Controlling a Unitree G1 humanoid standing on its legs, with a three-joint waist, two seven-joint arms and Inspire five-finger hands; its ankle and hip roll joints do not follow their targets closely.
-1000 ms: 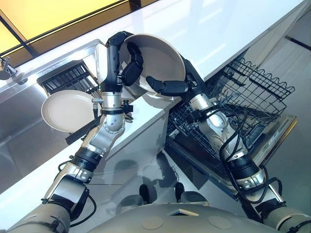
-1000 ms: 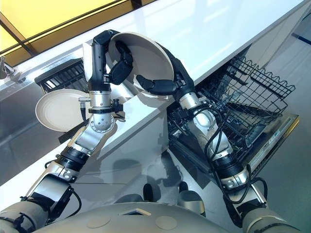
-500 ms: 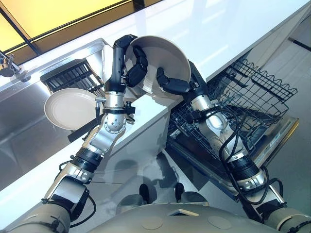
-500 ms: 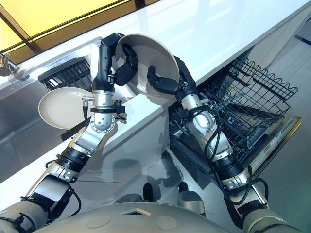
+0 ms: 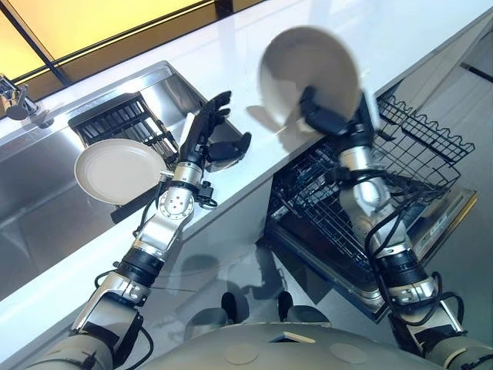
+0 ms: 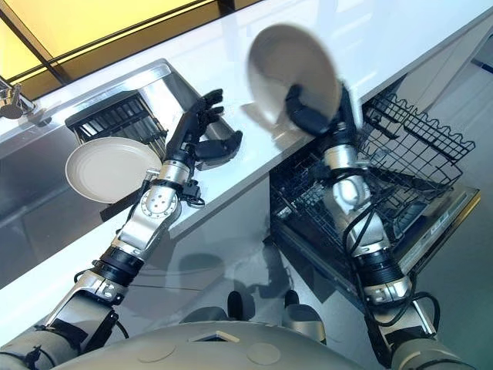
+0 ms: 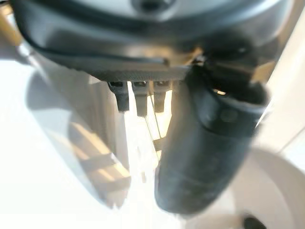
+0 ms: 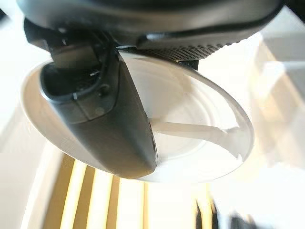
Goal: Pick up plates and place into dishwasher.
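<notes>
While the right hand (image 5: 327,119) grips 1 beige plate (image 5: 308,71) above the desk (image 5: 323,38) edge, the white counter lies directly below it, and the left hand (image 5: 212,135) hangs open.

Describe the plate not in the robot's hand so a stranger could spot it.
Find the steel sink left of the white counter. A cream plate leans at the black dish rack there. Unlike the other plate gripped by the right hand, nothing holds it.

Bright daylight washes the white countertop (image 5: 370,31) to near glare at upper right; a warm yellow band glows at upper left. The raised plate (image 5: 308,73) smears with motion blur. Both wrist views are soft, overexposed.
</notes>
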